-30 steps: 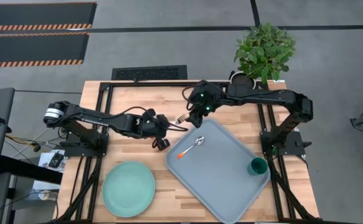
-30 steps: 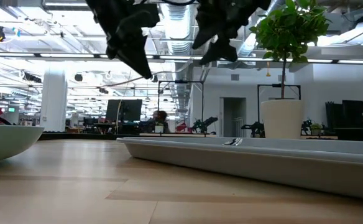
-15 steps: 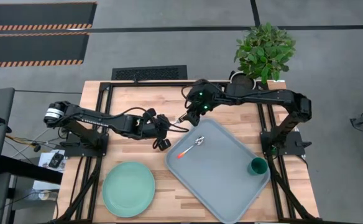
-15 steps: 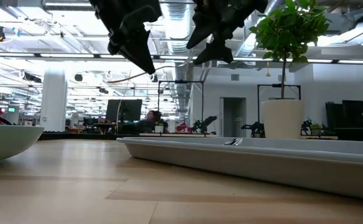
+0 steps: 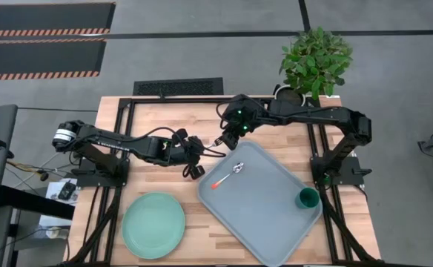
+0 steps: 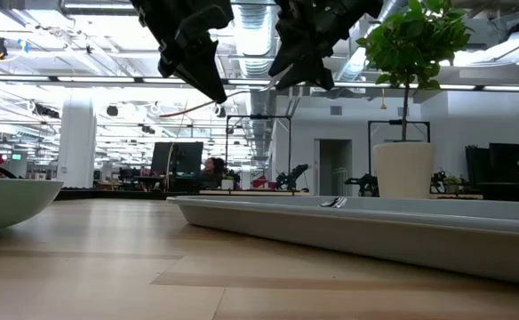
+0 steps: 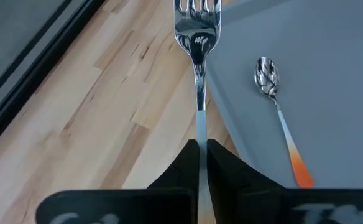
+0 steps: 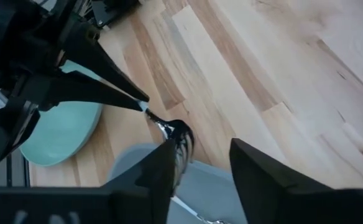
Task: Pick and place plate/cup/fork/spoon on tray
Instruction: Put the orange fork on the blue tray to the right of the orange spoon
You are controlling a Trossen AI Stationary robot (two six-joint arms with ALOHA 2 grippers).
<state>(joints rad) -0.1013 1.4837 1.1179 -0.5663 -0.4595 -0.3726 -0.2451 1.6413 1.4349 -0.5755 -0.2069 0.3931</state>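
Observation:
My left gripper (image 5: 199, 153) is shut on the fork (image 7: 198, 74), held in the air over the table by the tray's far left rim. The fork's pronged head (image 8: 180, 134) points toward my right gripper (image 8: 201, 167). My right gripper is open, and the head lies in its gap beside one finger (image 8: 164, 163). The spoon (image 5: 228, 176) and the dark green cup (image 5: 308, 199) rest on the grey-blue tray (image 5: 265, 215). The mint-green plate (image 5: 153, 225) lies flat on the table, left of the tray. My left gripper pinches the fork's slim silver handle (image 7: 200, 138) between its two fingers, which lie along the handle. The orange handle end sticks out behind the fingers. The fork sticks out level beyond the fingertips, prongs away from the gripper, lifted clear of the table and tray. My right gripper: I cannot tell whether its finger touches the fork's head.
A white plant pot (image 5: 289, 94) with a leafy plant (image 5: 316, 58) stands at the table's far right, behind my right arm. Bare wood lies between the plate and the far edge.
My right gripper has closed partway but is still open. My left gripper has edged toward it with the fork, which stays level and clear of the table.

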